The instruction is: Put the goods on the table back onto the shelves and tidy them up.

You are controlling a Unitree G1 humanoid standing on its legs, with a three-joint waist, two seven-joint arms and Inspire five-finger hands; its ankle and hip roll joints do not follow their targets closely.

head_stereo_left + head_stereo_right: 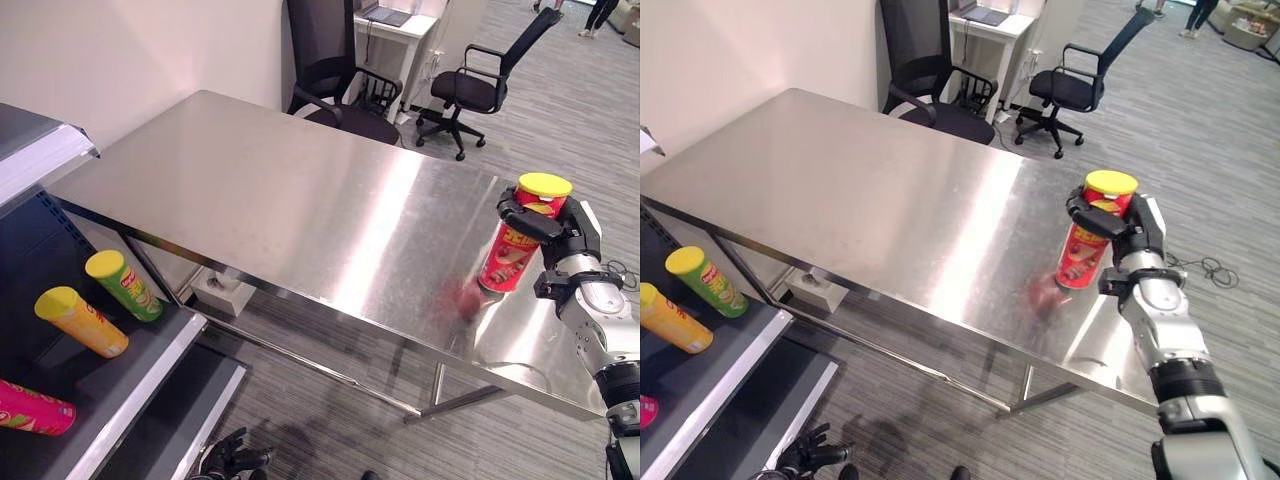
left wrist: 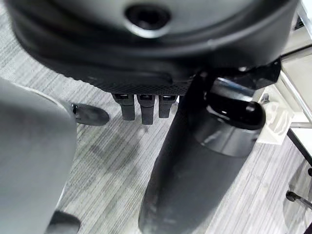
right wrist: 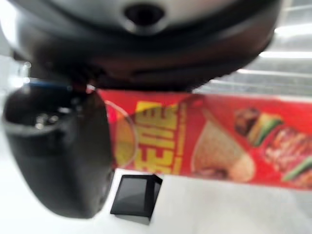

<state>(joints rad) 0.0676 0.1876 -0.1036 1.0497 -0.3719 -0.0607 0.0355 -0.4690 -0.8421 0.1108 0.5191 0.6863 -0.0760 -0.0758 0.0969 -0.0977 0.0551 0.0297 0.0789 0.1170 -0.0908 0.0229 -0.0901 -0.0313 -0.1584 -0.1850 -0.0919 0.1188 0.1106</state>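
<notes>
Left eye view is showing the shelf (image 1: 150, 375) at the far left already holding three cans standing upright: a pink can (image 1: 30, 408), a yellow can (image 1: 80, 322) and a green can (image 1: 123, 285). Moving right, the steel table (image 1: 270, 200) is carrying just one item, so the job is looking mostly done, with one piece left to shelve. At the table's right end, the right hand (image 1: 545, 228) is wrapping its fingers round the red can (image 1: 515, 250), holding it upright and slightly tilted, forearm rising from below. The left hand (image 1: 232, 455) is hanging low over the floor, fingers loosely relaxed.
</notes>
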